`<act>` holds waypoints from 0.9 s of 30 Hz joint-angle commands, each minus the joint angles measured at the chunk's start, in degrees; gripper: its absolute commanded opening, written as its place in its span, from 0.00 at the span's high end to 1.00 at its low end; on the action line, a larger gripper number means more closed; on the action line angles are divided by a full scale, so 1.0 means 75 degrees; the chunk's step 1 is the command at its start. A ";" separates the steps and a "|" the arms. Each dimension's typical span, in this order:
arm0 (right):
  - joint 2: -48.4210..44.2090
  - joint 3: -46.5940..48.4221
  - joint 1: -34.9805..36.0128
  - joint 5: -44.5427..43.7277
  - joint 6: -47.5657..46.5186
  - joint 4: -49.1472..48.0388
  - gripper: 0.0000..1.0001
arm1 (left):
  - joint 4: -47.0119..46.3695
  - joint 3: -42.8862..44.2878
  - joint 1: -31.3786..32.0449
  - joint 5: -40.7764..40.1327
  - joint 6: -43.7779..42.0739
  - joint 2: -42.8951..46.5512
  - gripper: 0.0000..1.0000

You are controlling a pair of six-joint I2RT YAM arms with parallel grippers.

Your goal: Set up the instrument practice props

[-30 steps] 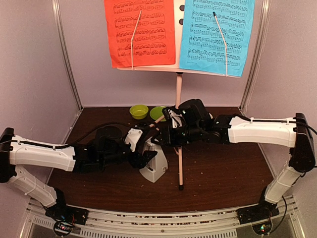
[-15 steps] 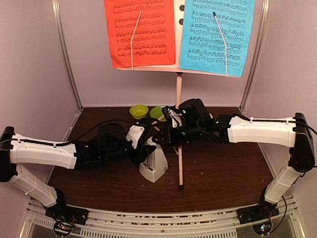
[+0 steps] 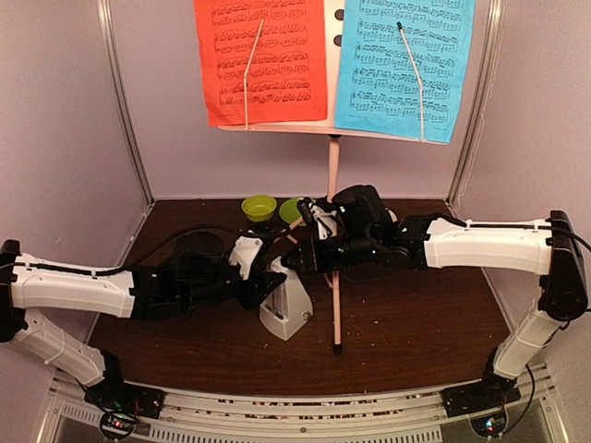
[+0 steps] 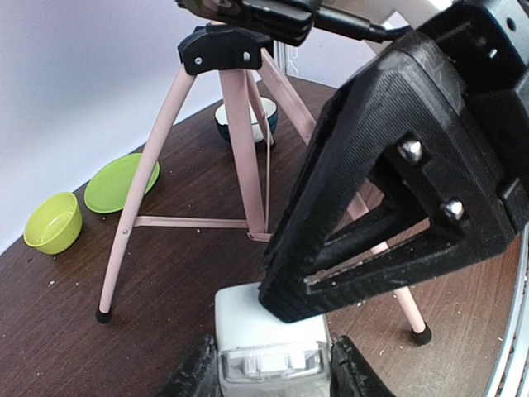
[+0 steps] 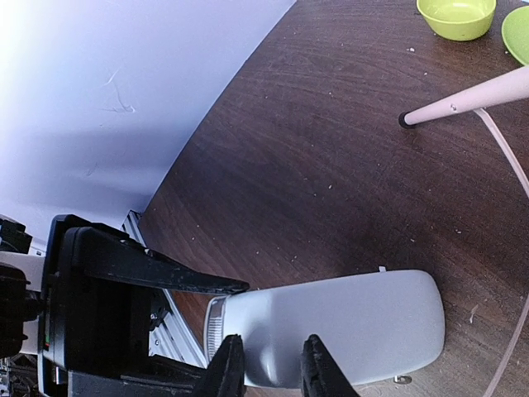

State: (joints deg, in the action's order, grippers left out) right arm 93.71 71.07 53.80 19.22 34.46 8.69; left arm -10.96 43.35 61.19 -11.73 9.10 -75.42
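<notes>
1. The white metronome (image 3: 284, 306) stands on the table (image 3: 416, 323) beside the pink music stand (image 3: 333, 175), its top masked from overhead by both arms
2. The left pincer (image 4: 271, 374) clamps its sides, fingers running off the lower edge
3. The right pincer (image 5: 269, 370) nips its flank, tips likewise cropped
4. The red page (image 3: 260, 60) and cyan page (image 3: 404, 65) cover the stand's desk, their tops cut off
5. A green dish (image 3: 292, 209) peeks from behind the right arm

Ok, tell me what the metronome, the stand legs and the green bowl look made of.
Metronome: smooth matte white plastic, by its moulded rounded edges. Stand legs: pale pink painted metal tube, probably; thin, straight, riveted. Green bowl: likely plastic, evenly glossy.
</notes>
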 commanded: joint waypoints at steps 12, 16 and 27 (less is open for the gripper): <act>0.0384 -0.0610 -0.0291 -0.0805 -0.0369 0.1313 0.77 | 0.0065 -0.0445 -0.0011 0.0315 -0.0511 0.0575 0.76; 0.0395 -0.0673 -0.0350 -0.0793 -0.0405 0.1303 0.78 | -0.0181 -0.0634 -0.0014 0.0485 -0.0752 0.0729 0.76; 0.0193 -0.0506 -0.0367 -0.0202 -0.0362 0.0987 0.71 | -0.0644 -0.0270 -0.0026 0.1143 -0.0767 0.0027 0.81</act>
State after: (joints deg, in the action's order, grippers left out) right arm 93.51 69.76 53.25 21.69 32.71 6.59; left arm -15.33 39.22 60.40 -7.25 5.91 -72.86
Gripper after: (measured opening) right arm 0.257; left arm 0.413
